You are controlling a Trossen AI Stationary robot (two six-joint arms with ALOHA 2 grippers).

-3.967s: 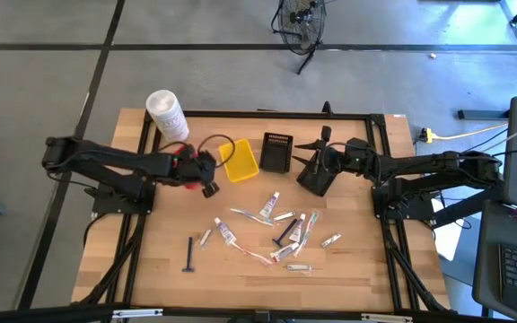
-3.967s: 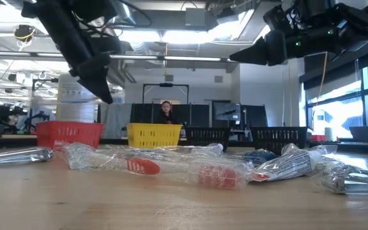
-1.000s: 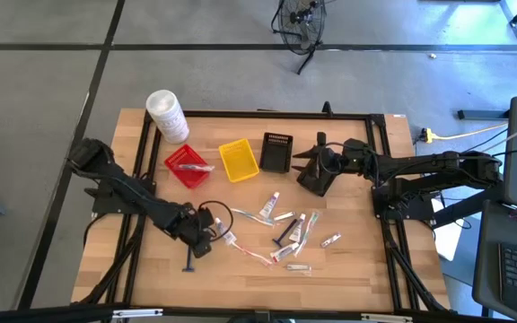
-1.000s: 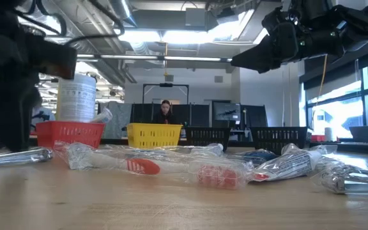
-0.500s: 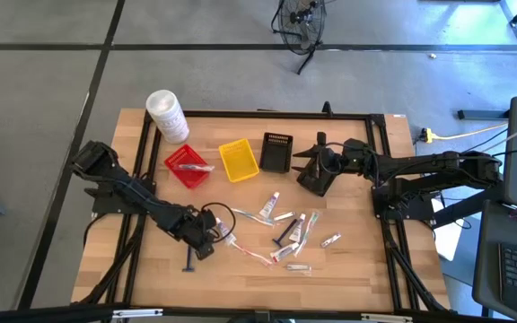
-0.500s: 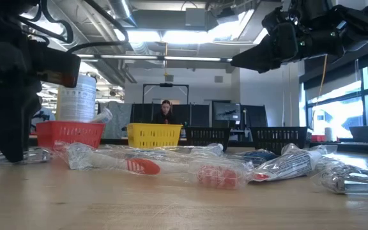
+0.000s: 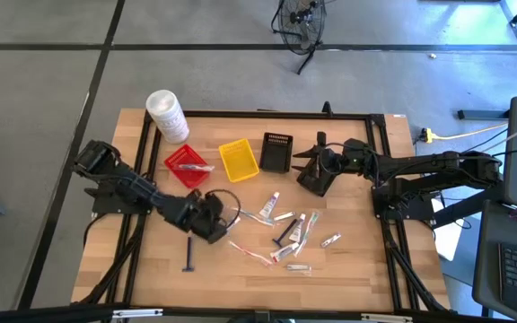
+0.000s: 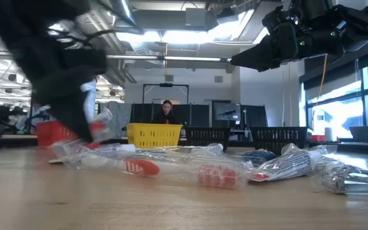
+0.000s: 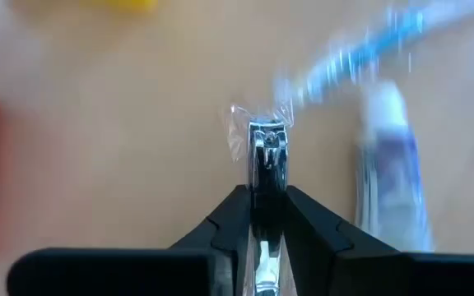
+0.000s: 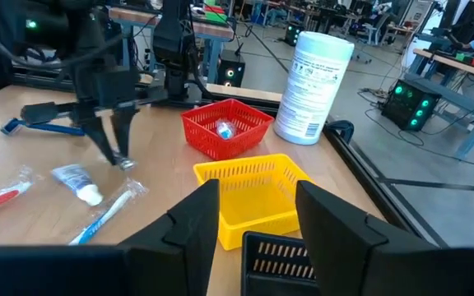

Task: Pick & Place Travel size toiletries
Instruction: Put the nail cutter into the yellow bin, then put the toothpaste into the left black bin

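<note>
Left pincer (image 9: 267, 215) above tabletop (image 7: 348, 260), clamped on clear-wrapped nail clipper (image 9: 266, 160), just left of toiletries (image 7: 285, 231). Right pincer (image 10: 253, 215) part open, above black basket (image 7: 276, 152).

— Blurred throughout in the low view: left arm (image 8: 50, 57), a dark smear hiding part of the red basket (image 8: 51, 132).
— Same in the left wrist view; blue-striped stick (image 9: 360, 57) and white tube (image 9: 393, 177) smeared, print unreadable.
— Silvery wrapped item (image 9: 267, 160) clamped between the left gripper (image 9: 267, 215) fingers, lower end hidden.
— Identifiable, though. Too small: contents of the red basket from above.
— Right gripper (image 10: 253, 205) fingertips in plain view.
</note>
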